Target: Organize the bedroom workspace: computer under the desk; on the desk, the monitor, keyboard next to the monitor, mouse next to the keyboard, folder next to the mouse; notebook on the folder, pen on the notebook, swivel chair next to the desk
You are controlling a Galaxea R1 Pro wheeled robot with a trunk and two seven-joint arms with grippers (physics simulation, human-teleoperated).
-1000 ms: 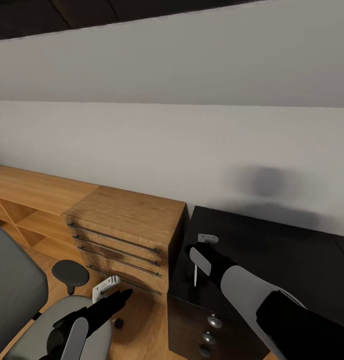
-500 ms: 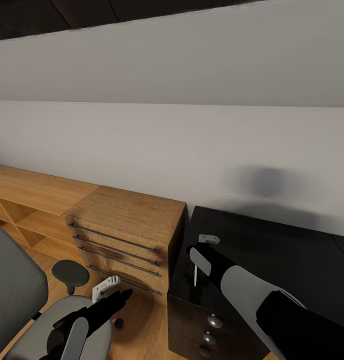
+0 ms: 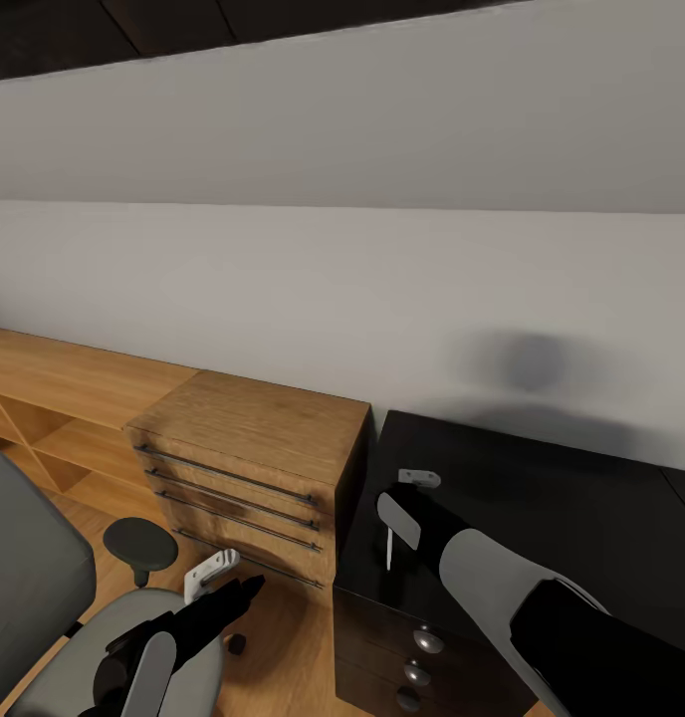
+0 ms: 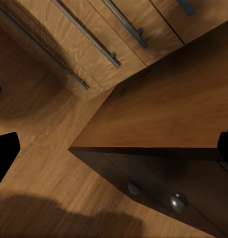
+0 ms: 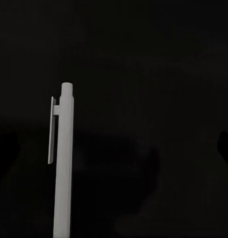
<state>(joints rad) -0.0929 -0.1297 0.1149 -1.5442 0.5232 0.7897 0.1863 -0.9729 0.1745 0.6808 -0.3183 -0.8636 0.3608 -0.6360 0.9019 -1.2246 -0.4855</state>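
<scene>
Head view: right gripper (image 3: 394, 520) fingers apart above the pen (image 3: 388, 550), lying on the black counter (image 3: 581, 518) at 5 o'clock. Left gripper (image 3: 215, 576) fingers apart above the swivel chair (image 3: 44, 597). Judged step: reaching for the pen; next, grasp it.

light-wood drawer cabinet (image 3: 245, 468) (four bar handles) | wood floor (image 3: 283, 652) | white wall (image 3: 342, 289)

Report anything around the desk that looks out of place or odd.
One thing stands out: the pen lies on the glossy black desk below the open right tool. No notebook or folder is seen beneath it. The swivel chair and the wooden drawer cabinet look undisturbed.
</scene>
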